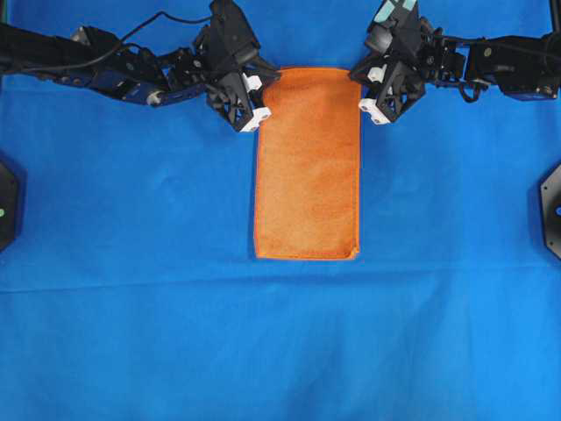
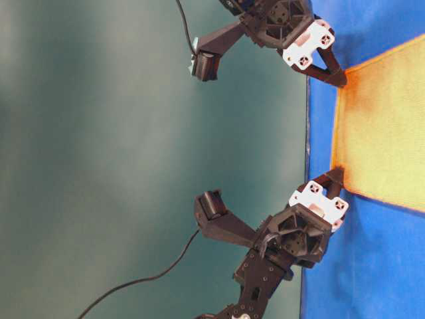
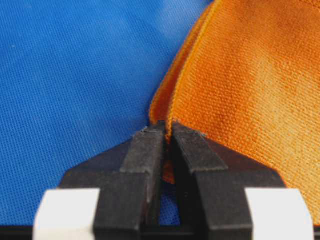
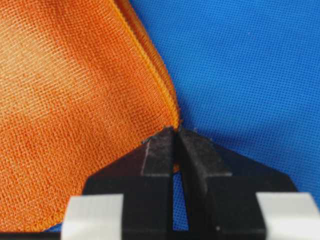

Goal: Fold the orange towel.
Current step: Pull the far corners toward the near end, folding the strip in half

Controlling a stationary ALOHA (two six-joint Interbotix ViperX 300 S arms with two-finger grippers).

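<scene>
The orange towel (image 1: 307, 167) lies on the blue cloth as a tall, narrow doubled rectangle, its stitched edges stacked. My left gripper (image 1: 265, 87) is at its far left corner and my right gripper (image 1: 358, 81) at its far right corner. In the left wrist view the left gripper (image 3: 169, 131) is shut on the towel's (image 3: 250, 75) hemmed edge, with orange showing between the jaws. In the right wrist view the right gripper (image 4: 175, 132) is shut on the corner tip of the towel (image 4: 75, 100). The table-level view shows both pinched corners of the towel (image 2: 385, 126) down at the cloth.
The blue cloth (image 1: 131, 289) covers the whole table. Black fixtures sit at the left edge (image 1: 7, 202) and the right edge (image 1: 552, 210). Both arms stretch in along the far side. Cables (image 2: 139, 282) hang before a green backdrop.
</scene>
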